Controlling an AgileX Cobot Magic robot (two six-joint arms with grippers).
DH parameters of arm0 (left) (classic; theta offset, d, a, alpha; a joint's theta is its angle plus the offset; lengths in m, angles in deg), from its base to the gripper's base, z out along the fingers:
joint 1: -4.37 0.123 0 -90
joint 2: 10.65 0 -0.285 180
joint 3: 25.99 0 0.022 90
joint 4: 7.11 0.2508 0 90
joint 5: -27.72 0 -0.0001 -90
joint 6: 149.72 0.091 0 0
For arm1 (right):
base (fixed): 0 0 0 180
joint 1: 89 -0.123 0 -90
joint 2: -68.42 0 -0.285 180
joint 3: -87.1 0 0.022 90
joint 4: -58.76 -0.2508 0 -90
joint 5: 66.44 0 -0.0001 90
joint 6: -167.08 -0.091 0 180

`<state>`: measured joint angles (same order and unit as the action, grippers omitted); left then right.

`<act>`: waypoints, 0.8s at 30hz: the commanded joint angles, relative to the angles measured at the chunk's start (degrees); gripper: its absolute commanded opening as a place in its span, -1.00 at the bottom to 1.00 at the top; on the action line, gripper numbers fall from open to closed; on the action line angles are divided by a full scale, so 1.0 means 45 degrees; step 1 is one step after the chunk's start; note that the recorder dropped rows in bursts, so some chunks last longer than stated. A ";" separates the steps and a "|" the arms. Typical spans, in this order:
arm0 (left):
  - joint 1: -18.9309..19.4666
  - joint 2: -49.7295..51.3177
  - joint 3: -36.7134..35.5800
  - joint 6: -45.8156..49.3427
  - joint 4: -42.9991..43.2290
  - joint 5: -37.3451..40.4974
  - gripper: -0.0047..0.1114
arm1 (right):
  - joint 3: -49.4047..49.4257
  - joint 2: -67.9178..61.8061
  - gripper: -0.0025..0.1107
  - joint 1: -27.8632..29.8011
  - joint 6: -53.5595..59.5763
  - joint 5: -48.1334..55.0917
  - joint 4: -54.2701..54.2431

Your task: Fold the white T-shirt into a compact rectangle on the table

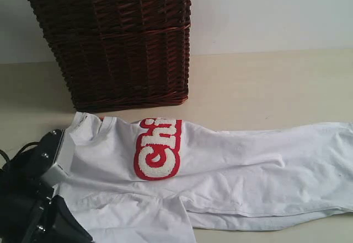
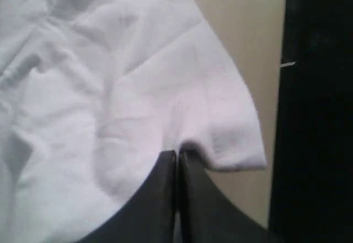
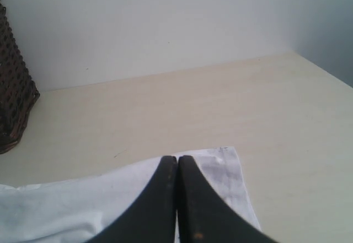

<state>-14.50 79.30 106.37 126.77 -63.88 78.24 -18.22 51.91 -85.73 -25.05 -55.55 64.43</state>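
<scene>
**Both pincers shut, only the left at the shirt**

The white T-shirt [image 1: 231, 160] lay stretched lengthwise on the table [image 1: 265, 83], with the left pincer at one end and the right held back from it. That spread looked like the setup for a fold, not a finished one.

The left pincer [image 2: 177, 157] had its fingers pressed together right where the sleeve [image 2: 231, 127] meets the body. Cloth puckered at its tips, so it appeared to be clamped on the fabric there. Gripping that junction would let the arm carry sleeve and shoulder over together. The sleeve hung just beyond the tips and to one side, and the crumpled body lay on the other.

The right pincer [image 3: 177, 159] was also closed, with its tips held high above the table, short of the shirt and pointing out across it. White cloth showed on both sides of its fingers and bare table beyond them. No cloth was caught between them.

The red band [image 1: 158, 149] of fuzzy letters faced up, nearer the left pincer than the right. The wicker basket [image 1: 116, 39] stood well clear of both pincers, apart from the shirt — no obstacle to a sweep inward. The fold itself seemed barely begun, and loose wrinkles near the left pincer could bunch if it dragged instead of lifting.
</scene>
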 commanded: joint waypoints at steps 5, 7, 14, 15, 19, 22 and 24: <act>0.0129 -0.0097 -0.0011 -0.0598 -0.3050 0.2196 -0.92 | 0.0019 0.0066 -0.96 0.0106 -0.0008 -0.0075 0.0031; 0.0129 -0.0097 0.0057 -0.0598 -0.3295 0.2104 -0.92 | 0.0019 0.0066 -0.96 0.0106 -0.0008 -0.0075 0.0031; 0.0129 -0.0018 0.0269 -0.1653 -0.2585 0.2232 -0.92 | 0.0019 0.0066 -0.96 0.0106 -0.0008 -0.0075 0.0056; 0.0129 -0.0018 0.0269 -0.1921 -0.2527 0.2263 -0.92 | 0.0019 0.0066 -0.96 0.0106 -0.0008 -0.0075 0.0056; 0.0269 -0.0018 0.0269 -0.3191 -0.3191 0.1929 -0.92 | 0.0019 0.0066 -0.96 0.0106 -0.0008 -0.0075 0.0056; 0.0843 -0.0018 0.0438 -0.3156 -0.3392 -0.0838 -0.92 | 0.0019 0.0066 -0.96 0.0106 -0.0008 -0.0075 0.0056; 0.1324 0.0008 0.0784 -0.2374 -0.3481 -0.2295 -0.92 | 0.0019 0.0066 -0.96 0.0106 -0.0008 -0.0075 0.0025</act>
<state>-10.31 79.49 108.51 113.65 -78.00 74.25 -18.22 51.91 -85.73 -25.05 -55.55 64.43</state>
